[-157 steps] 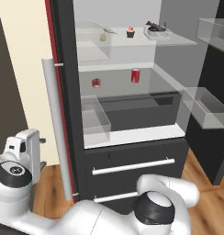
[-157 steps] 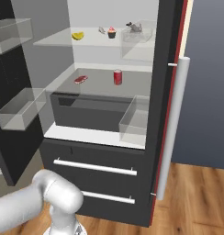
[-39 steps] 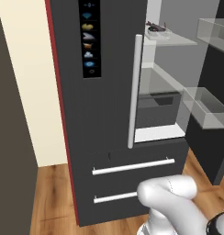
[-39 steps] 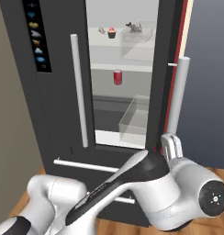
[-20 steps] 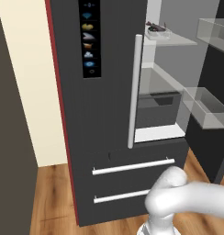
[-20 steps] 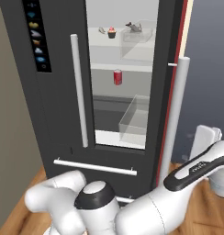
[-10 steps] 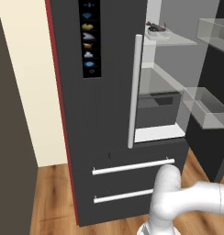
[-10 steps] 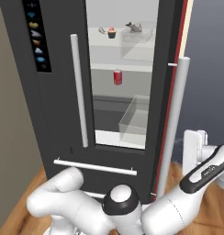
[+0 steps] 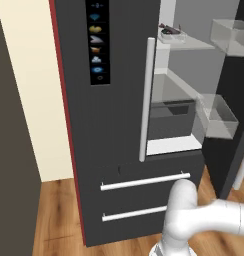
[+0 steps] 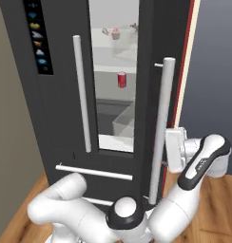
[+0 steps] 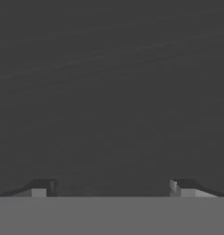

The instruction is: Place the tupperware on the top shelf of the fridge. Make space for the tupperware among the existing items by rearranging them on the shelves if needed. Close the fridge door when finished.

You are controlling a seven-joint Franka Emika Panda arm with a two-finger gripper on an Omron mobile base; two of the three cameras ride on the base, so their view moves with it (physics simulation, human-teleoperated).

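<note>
The fridge (image 9: 114, 125) has its left door shut and its right door (image 10: 177, 71) standing open. On the top shelf (image 9: 191, 44) lies the tupperware (image 9: 170, 32), a white tub with dark food. A cupcake (image 10: 115, 32) stands on that shelf too, and a red can (image 10: 121, 79) on the shelf below. My gripper (image 11: 112, 189) is open, its fingertips (image 11: 41, 188) wide apart and nothing between them, facing a plain dark grey surface close up. In the right base view my white hand (image 10: 175, 150) sits just right of the open door's silver handle (image 10: 160, 128).
Clear door bins (image 9: 229, 36) hang inside the open right door. Below the doors are two drawers with silver bars (image 9: 144, 181). A cream wall (image 9: 29, 90) stands left of the fridge. The floor (image 9: 54, 220) is wood.
Over the last second my arm has swung and the hand has moved left toward the open right door's handle. The left door, open several seconds ago, has stayed shut.
</note>
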